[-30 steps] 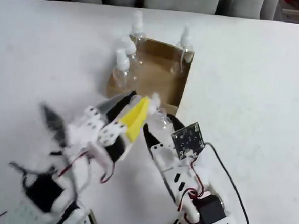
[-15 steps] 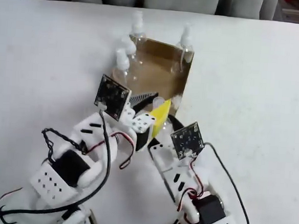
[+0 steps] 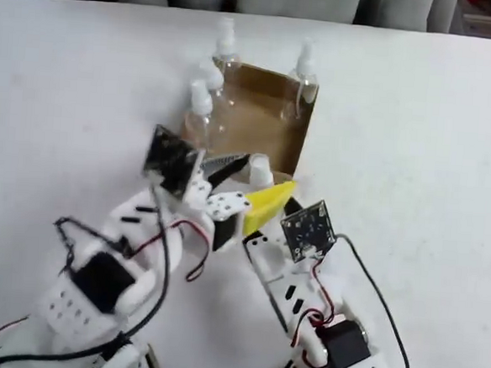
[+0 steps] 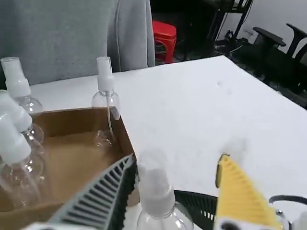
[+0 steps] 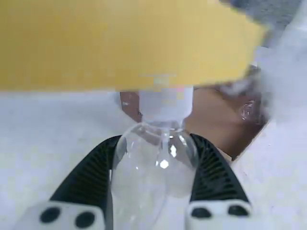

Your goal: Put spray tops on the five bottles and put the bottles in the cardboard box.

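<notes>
Bottles (image 4: pixel 105 103) upright in cardboard box (image 4: pixel 72 158)

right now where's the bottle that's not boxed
In the high view the fifth bottle stands outside the cardboard box by its near wall, held in the right hand.

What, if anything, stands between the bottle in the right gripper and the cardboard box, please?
The left gripper straddles the bottle's spray top, its grey finger lying between bottle and cardboard box. Beyond it is only the box's near wall; the floor just behind that wall looks free.
</notes>
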